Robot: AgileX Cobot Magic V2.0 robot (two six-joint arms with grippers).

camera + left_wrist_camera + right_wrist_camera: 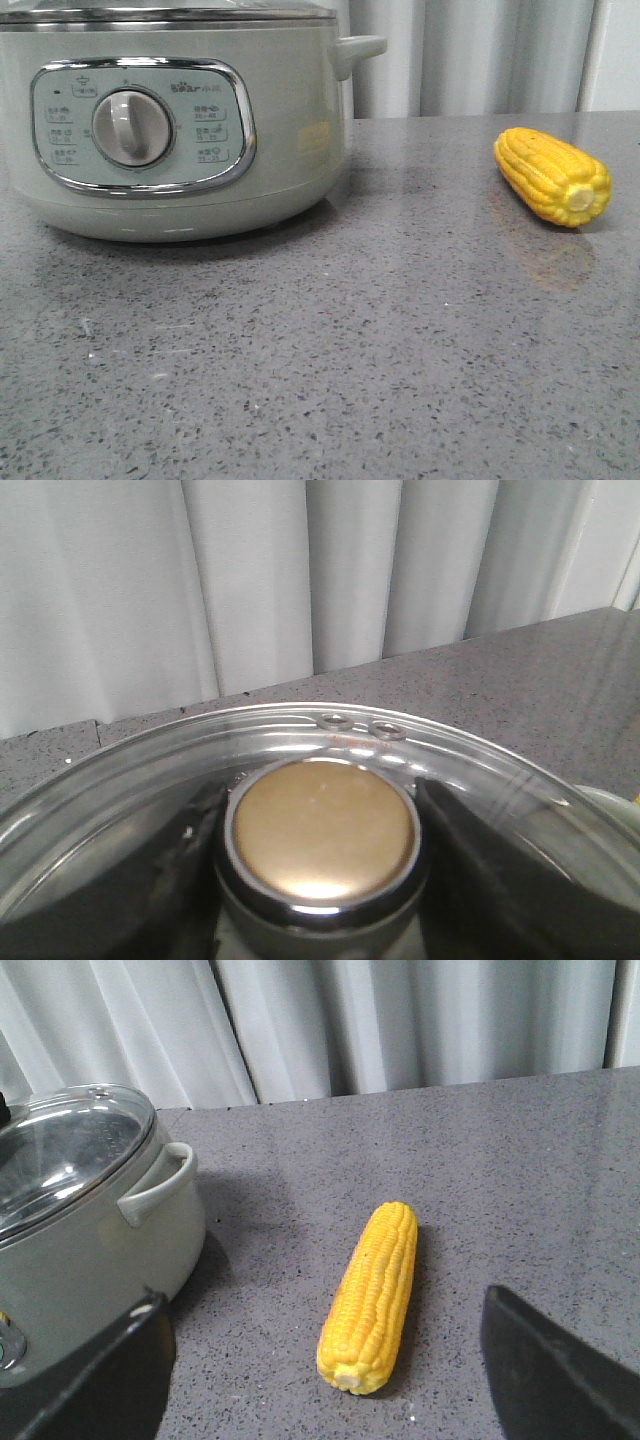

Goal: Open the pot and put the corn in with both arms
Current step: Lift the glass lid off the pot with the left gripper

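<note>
Corn (371,1295) between right hand (330,1380) fingers

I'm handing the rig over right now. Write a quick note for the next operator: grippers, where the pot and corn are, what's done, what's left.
Left gripper: closed on the gold lid knob, fingers either side of it.
Right gripper: open, empty, hovering above the corn.
Pot: on the counter, glass lid still on.
Corn: lying on the counter to the right of the pot, apart from it.
Done: both arms lined up on their targets.
Left: lift the lid, pick up the corn, drop it in the pot.
</note>
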